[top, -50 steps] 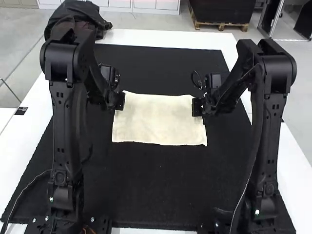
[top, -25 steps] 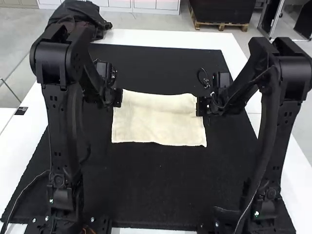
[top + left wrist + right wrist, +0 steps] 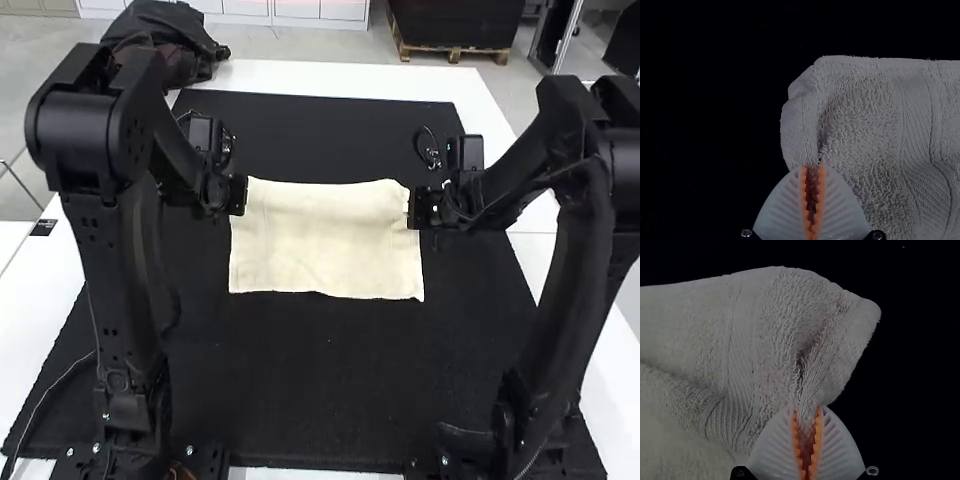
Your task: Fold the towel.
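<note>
Centrally, the towel [image 3: 325, 240] lies on the black mat [image 3: 325, 380] as a cream-coloured rectangle, longer from side to side than from near to far. Its near portion lies spread, with a slightly wavy near edge; shallow creases cross the far portion. The number of layers cannot be determined.

The left gripper [image 3: 238, 195] engages the towel's left end close to the far corner. In the left wrist view, its ribbed white fingers [image 3: 782, 210] are closed to a narrow gap, with material pinched between the orange pads [image 3: 823, 185]. Ahead of the fingertips, the towel's end curls into a rounded lip; a woven band [image 3: 917, 110] runs across the pile alongside.

The right gripper [image 3: 415, 208] engages the opposite end, likewise close to the far corner. In the right wrist view, its fingers [image 3: 772, 452] clamp a gathered pleat of towel between the pads. The free corner projects beyond the tips, and a second woven band [image 3: 735, 375] crosses the cloth beside the pleat.

Outward of the towel, the left arm [image 3: 110, 270] and right arm [image 3: 575, 270] stand on either side. The white table [image 3: 330, 78] borders the mat.
</note>
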You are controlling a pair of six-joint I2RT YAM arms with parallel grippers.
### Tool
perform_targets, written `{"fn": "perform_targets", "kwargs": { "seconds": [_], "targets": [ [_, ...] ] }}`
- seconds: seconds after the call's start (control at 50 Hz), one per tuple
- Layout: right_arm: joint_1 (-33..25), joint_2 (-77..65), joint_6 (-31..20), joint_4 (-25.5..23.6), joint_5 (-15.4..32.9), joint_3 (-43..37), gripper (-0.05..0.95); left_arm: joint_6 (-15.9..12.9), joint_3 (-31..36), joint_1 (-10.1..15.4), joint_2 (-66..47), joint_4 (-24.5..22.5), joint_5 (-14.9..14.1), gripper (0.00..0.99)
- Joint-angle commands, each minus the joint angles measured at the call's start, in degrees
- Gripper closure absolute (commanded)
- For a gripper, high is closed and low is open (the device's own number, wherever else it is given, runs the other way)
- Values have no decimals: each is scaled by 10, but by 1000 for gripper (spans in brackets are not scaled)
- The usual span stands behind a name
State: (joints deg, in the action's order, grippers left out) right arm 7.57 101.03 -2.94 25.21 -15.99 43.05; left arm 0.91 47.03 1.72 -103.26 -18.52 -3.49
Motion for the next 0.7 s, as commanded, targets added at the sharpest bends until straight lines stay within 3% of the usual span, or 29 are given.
{"fn": "perform_targets", "kwargs": {
  "seconds": [0.0,0.34,0.68],
  "targets": [
    [-22,-28,21,-6,9,-13,926,-5,-8,-15,26,19,17,970],
    [-25,-66,27,-68,-22,-24,926,-11,-47,-15,67,62,12,970],
    [-29,-102,27,-97,-35,-60,926,-17,-113,-15,99,53,10,970]
  ]
}}
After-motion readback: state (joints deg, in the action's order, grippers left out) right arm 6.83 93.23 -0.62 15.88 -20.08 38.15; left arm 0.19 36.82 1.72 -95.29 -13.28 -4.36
